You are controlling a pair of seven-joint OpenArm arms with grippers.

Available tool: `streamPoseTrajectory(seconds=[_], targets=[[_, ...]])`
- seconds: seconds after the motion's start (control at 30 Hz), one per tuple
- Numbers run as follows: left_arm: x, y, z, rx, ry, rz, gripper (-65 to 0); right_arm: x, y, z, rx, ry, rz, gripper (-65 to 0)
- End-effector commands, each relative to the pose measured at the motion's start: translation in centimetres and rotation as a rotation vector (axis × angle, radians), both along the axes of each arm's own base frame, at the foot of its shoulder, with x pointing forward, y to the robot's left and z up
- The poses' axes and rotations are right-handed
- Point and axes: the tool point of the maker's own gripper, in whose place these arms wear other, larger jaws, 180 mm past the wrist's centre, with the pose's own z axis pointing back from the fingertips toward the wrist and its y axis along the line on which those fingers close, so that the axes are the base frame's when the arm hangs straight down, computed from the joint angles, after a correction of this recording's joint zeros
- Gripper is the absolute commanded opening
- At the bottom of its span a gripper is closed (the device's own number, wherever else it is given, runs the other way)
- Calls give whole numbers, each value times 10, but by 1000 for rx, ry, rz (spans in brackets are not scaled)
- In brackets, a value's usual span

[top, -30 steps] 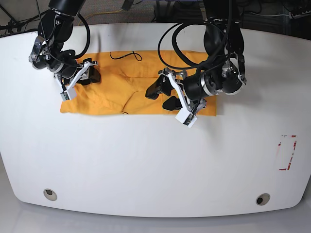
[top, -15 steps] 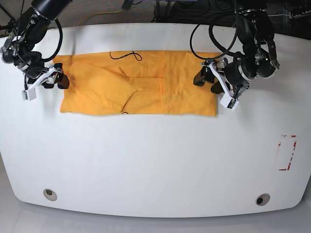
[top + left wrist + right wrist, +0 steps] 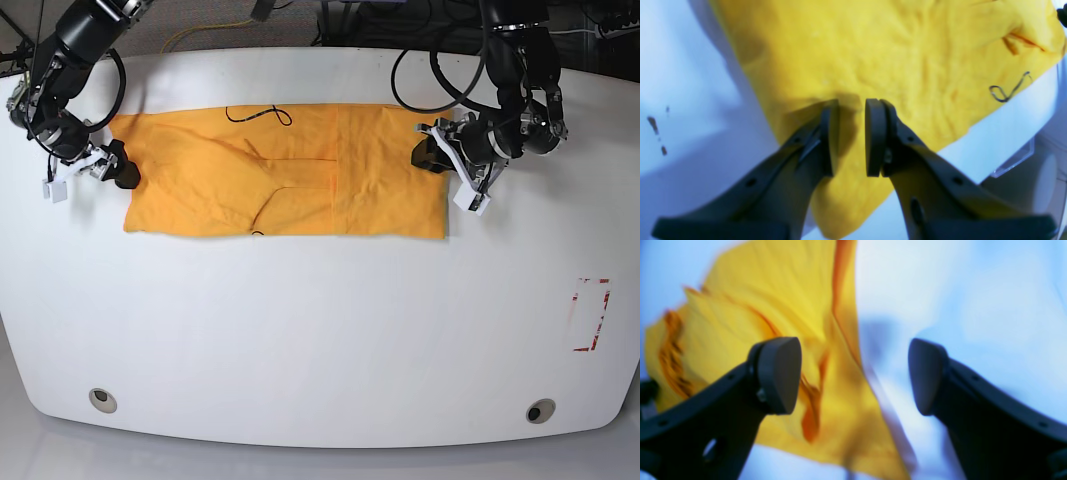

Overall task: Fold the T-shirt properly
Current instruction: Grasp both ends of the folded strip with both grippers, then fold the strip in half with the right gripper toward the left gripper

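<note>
The white table (image 3: 320, 320) fills the base view, curved at its corners, with a round fitting near each front corner and a red-and-white marker (image 3: 590, 314) toward one side.

The T-shirt (image 3: 285, 185) lies flat on the far half of the table as a long orange-yellow band. Its long axis runs side to side across the base view, parallel to the table's far edge, and its near edge is straight. Seams and a diagonal fold line show in the middle of the band. Which end is the collar cannot be told. A thin dark cord (image 3: 258, 115) lies looped on the cloth at the far edge.

The left hand (image 3: 432, 157) sits at the end of the band on the base view's right, over the cloth's short edge. In the left wrist view its pads (image 3: 873, 136) stand narrow, a slim gap between them, with wrinkled yellow cloth directly beyond; whether fabric is pinched there cannot be told.

The right hand (image 3: 115, 170) sits at the opposite end, on the base view's left, at the shirt's short edge. In the right wrist view its fingers (image 3: 778, 373) are spread wide, one over the cloth's hemmed edge and the other over bare table, holding nothing.
</note>
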Motion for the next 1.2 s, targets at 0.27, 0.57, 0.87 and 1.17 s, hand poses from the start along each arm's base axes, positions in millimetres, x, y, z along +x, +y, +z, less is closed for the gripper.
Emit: streamPoseTrajectory(seconds=[0.27,0.57,0.87,1.17], targets=[[5,6,3,-3,-21,2,-537,7,53,-7,21,-4,117,-170],[6,6,3,2,-22,2,-537,17,86,2,34,-51,175,-512],[5,6,2,0,-18,4,-537,21,78,61,-147,-176,198,-650],[10,-13,-9,-40,5,-31,-536,7,102,96,-245,-236,254,-650]])
